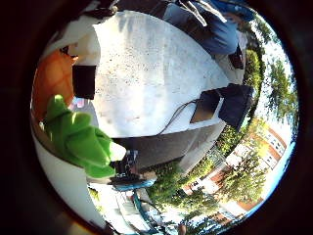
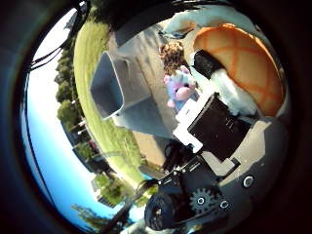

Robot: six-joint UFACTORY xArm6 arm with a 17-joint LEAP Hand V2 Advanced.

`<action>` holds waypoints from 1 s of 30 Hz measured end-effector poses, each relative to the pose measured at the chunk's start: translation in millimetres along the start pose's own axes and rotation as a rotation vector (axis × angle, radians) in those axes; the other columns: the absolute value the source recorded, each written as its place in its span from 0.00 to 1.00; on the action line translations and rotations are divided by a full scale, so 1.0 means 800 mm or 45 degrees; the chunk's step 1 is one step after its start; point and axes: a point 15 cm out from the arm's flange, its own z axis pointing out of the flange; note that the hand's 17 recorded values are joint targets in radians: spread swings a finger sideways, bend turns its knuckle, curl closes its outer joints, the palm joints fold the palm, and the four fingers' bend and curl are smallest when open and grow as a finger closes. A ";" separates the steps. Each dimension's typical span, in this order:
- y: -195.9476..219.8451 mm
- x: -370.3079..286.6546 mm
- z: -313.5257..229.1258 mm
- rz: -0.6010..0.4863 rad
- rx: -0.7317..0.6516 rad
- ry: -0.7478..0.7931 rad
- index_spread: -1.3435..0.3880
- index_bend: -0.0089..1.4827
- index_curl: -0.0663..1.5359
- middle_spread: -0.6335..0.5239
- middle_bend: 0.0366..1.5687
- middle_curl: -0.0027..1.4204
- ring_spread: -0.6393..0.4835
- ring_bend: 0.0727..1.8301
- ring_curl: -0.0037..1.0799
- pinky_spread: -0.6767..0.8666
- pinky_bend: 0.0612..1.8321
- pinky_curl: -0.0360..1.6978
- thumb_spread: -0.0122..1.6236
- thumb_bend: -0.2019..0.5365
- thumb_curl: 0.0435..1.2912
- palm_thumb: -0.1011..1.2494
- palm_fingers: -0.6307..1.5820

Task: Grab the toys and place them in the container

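Hand [image 2: 214,131] curled on the green-and-orange plush turtle [image 2: 243,58], apparently lifted above the table [image 1: 146,73]; grey container [image 2: 114,87] stands near its edge.

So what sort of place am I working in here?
Outdoors, most likely a yard or campus lawn: a pale table stands in sunlight, with grass, trees and a brick building around it. A grey container sits on the table.

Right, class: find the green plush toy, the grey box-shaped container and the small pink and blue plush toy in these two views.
Green plush toy [image 1: 78,139]: little finger side palm view, on its body.
Grey box-shaped container [image 2: 109,85]: thumb side palm view, on its inner wall.
Small pink and blue plush toy [image 2: 181,88]: thumb side palm view, on its body.
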 end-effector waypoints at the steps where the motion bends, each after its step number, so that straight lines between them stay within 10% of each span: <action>1: 0.015 -0.022 -0.021 -0.041 0.002 0.000 0.27 0.54 0.03 0.34 0.74 0.74 0.44 0.73 0.81 0.56 0.77 0.54 0.70 0.25 0.49 0.82 0.69; 13: 0.068 -0.291 -0.090 -0.465 0.117 -0.018 0.21 0.66 0.03 0.34 0.78 0.78 0.43 0.76 0.85 0.53 0.81 0.58 0.70 0.25 0.54 0.81 0.65; 30: -0.141 -0.471 0.088 -0.499 0.503 0.011 0.32 0.78 0.06 0.40 0.66 0.70 0.52 0.69 0.75 0.56 0.73 0.54 0.69 0.22 0.51 0.69 0.66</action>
